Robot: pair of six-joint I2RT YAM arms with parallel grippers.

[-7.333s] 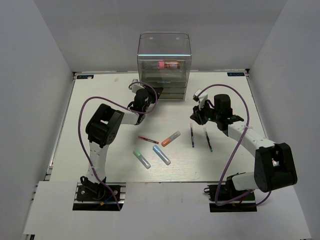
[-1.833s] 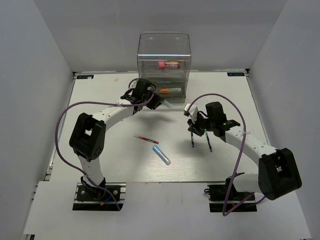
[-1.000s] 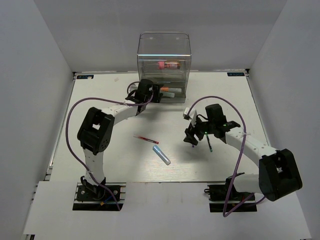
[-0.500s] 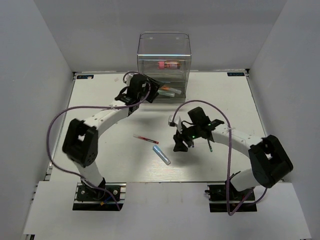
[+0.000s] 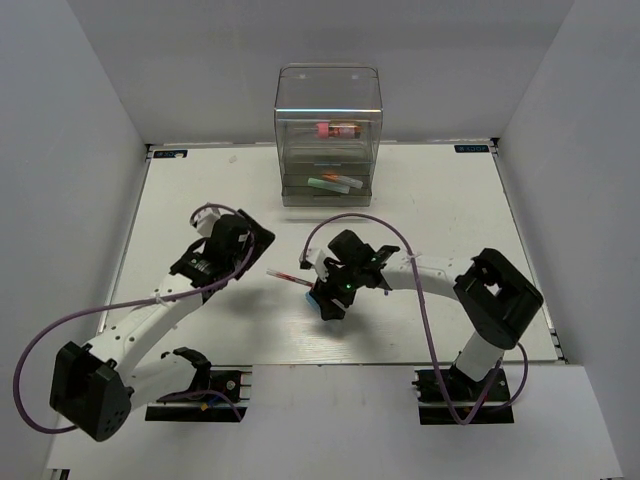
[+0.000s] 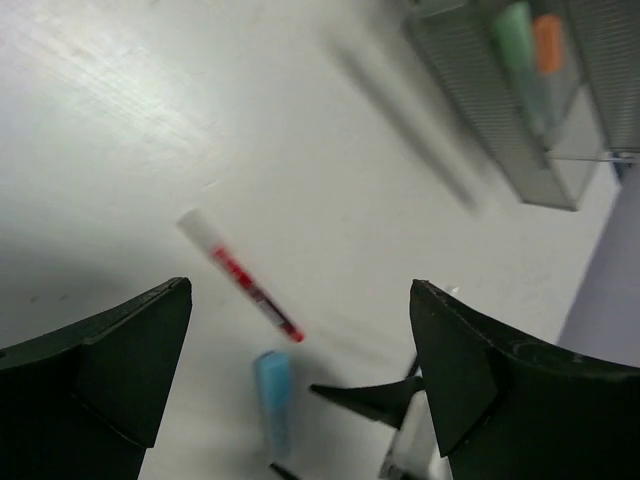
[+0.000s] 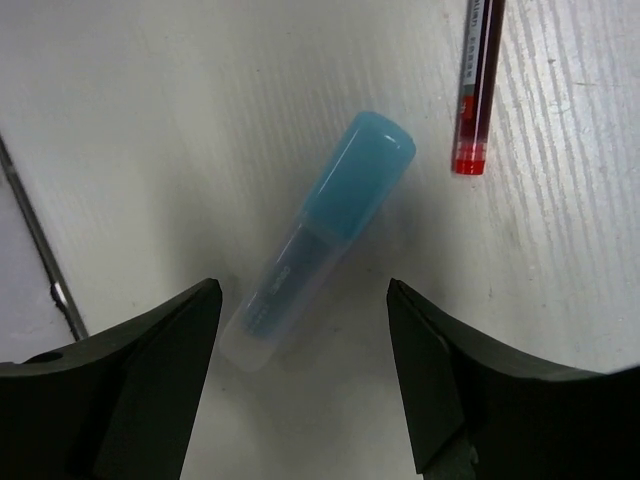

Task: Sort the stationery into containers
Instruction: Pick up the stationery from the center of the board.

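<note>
The cabinet (image 5: 328,82) holds pink marker (image 5: 335,129) and two more; blue marker (image 7: 325,236), red pen (image 7: 478,80) are left; left gripper (image 6: 300,300) and right gripper (image 7: 302,290) both spread, empty

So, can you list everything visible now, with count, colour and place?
cabinet: one, clear, far middle of table
fat marker: one, pink, upper drawer
green marker: one, green, lower drawer
orange marker: one, orange, same drawer
thin pen: one, red, table centre
short marker: one, light blue, table, between the right jaws
table: one, white
left gripper: one, black, open, facing the thin pen
right gripper: one, black, open over the short marker
</note>
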